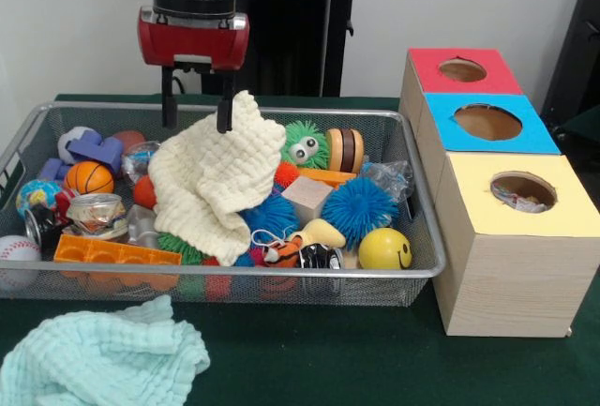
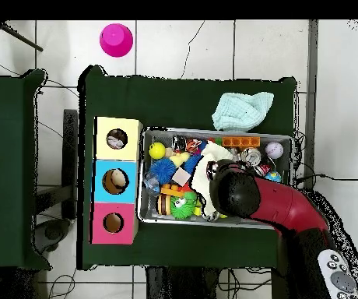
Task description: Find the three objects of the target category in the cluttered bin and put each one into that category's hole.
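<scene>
Open at the top corner of a cream cloth (image 1: 211, 181), the gripper (image 1: 198, 111) hangs over the bin's (image 1: 234, 273) far side, and the cloth drapes down across the toys. One plastic wad (image 1: 389, 178) shows at the bin's box end, no clear long axis. Another sits inside the yellow box's hole (image 1: 522, 190). Three boxes stand beside the bin. One mint cloth (image 1: 98, 354) lies before it.
</scene>
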